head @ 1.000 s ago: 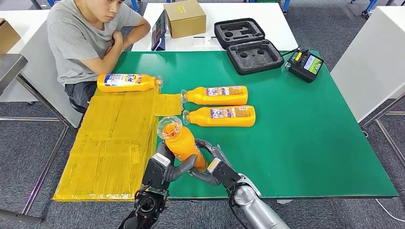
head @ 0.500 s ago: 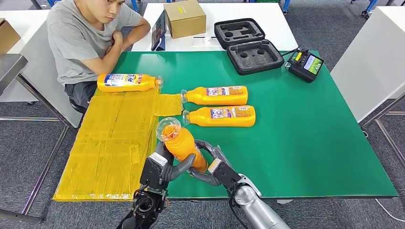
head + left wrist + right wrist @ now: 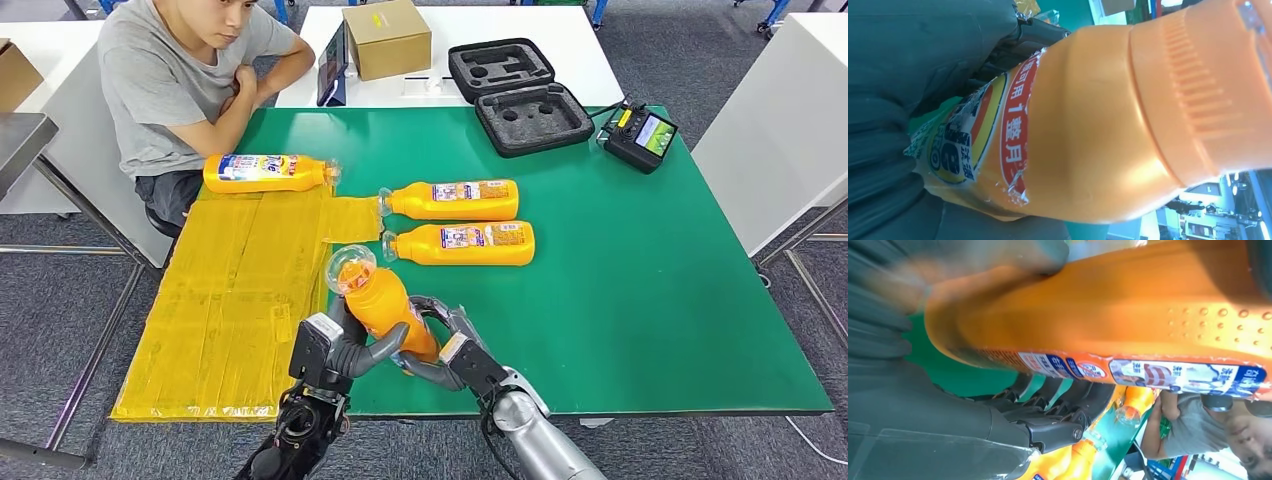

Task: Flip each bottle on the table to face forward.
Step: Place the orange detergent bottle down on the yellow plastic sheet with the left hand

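Left hand and right hand both grip the orange bottle from opposite sides, fingers wrapped round its lower body; it stands tilted, clear cap up, at the near edge of the green counter. Two more bottles lie on their sides mid-counter, a fourth on the yellow mat near a seated person.

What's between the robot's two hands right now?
An orange bottle, gripped from both sides by the left hand and right hand, seen in the head view.
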Tool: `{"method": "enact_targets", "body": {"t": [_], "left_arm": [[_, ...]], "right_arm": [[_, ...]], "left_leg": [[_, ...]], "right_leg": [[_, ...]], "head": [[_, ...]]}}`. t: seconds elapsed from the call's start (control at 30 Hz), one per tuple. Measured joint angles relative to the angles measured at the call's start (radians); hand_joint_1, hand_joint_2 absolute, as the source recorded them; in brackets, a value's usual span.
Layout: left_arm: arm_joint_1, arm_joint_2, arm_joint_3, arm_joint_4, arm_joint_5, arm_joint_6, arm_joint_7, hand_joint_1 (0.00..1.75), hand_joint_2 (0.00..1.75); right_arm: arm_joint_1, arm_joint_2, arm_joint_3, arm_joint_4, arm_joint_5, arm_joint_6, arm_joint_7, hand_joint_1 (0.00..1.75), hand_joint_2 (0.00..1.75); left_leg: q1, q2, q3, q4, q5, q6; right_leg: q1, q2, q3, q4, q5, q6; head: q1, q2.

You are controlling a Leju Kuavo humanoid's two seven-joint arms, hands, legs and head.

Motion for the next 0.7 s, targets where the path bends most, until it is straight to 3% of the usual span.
{"method": "enact_targets", "body": {"t": [0.07,0.1,0.7], "left_arm": [[-0.005,0.0,0.0,0.008,0.0,0.001,0.0,1.75,1.75],[-0.007,0.0,0.0,0.011,0.0,0.002,0.0,1.75,1.75],[-0.026,0.002,-0.005,0.015,-0.049,0.047,-0.005,1.75,1.75]], "right_arm": [[0.0,0.0,-0.001,0.0,0.0,-0.002,0.0,0.17,1.75],[0.001,0.0,-0.001,0.0,0.001,-0.002,0.0,0.03,1.75],[0.014,0.012,-0.021,0.0,0.014,-0.001,0.006,0.0,1.75]], "left_leg": [[0.0,0.0,0.0,0.0,0.0,0.0],[0.0,0.0,0.0,0.0,0.0,0.0],[0.0,0.0,0.0,0.0,0.0,0.0]], "right_leg": [[0.0,0.0,0.0,0.0,0.0,0.0],[0.0,0.0,0.0,0.0,0.0,0.0],[0.0,0.0,0.0,0.0,0.0,0.0]], "head": [[0.0,0.0],[0.0,0.0],[0.0,0.0]]}}
